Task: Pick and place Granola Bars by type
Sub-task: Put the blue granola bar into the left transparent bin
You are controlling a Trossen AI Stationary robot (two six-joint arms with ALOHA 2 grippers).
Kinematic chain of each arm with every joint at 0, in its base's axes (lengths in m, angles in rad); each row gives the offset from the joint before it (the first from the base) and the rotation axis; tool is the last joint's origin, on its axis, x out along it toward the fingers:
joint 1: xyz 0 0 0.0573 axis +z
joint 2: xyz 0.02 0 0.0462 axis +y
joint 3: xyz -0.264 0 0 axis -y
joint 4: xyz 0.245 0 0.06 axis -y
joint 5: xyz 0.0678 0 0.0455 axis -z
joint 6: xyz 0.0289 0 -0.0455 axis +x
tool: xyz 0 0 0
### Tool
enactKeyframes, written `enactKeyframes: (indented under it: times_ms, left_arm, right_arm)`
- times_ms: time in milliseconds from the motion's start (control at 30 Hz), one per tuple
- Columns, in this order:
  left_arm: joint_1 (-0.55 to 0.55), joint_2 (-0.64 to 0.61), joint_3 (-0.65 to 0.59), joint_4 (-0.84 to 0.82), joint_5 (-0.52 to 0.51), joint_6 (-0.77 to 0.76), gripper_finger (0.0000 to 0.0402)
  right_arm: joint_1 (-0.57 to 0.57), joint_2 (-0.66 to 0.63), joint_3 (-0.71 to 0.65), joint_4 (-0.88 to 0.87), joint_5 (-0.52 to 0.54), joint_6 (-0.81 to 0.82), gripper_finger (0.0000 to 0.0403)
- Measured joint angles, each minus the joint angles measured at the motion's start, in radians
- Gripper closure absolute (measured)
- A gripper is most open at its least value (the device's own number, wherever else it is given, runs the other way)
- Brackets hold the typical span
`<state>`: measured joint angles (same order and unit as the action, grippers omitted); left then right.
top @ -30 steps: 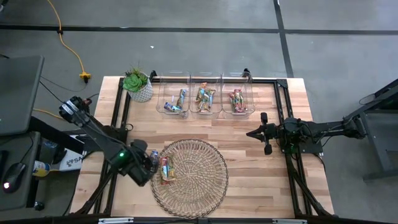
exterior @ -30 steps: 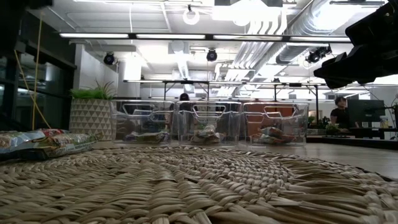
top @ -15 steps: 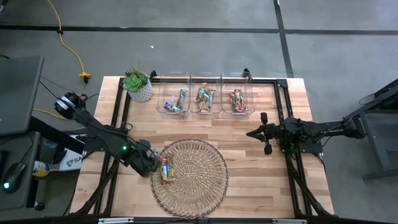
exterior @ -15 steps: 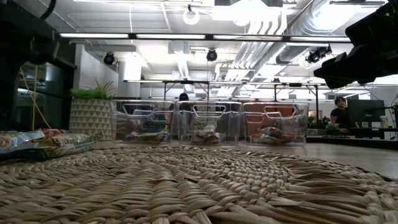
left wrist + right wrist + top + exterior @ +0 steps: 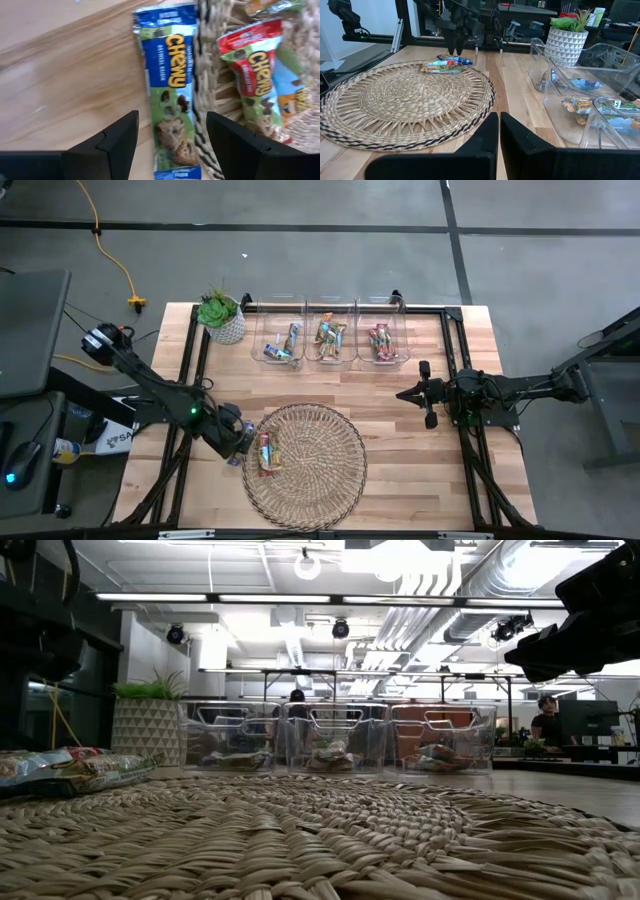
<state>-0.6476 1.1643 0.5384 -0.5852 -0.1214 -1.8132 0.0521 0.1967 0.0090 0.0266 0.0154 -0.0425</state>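
I have the left claw [image 5: 170,145] spread open over a blue bar [image 5: 167,85] lying on the table [image 5: 420,480] against the wicker mat's [image 5: 320,470] edge; three bars [image 5: 265,452] rest just inside that rim. The right claw [image 5: 425,395] waits closed over bare wood, well apart.

One camera hangs overhead, looking straight down on the whole table [image 5: 400,430]. Another sits at tabletop level on the wicker mat [image 5: 320,840], facing the far bins [image 5: 335,735]. The left wrist camera looks down close at the mat's left edge; the right wrist's looks level across, sharing mat and bins.
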Motion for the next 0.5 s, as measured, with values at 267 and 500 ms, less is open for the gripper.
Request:
enactKeyframes:
  times_ms: [267, 500]
  left_arm:
    - [0.0, -0.005, -0.082, 0.125, 0.005, 0.023, 0.0172]
    - [0.0, -0.007, -0.099, 0.139, 0.001, 0.009, 0.0172]
  right_arm:
    - [0.0, 0.0, 0.0, 0.0, 0.0, 0.0, 0.0402]
    - [0.0, 0.0, 0.0, 0.0, 0.0, 0.0, 0.0402]
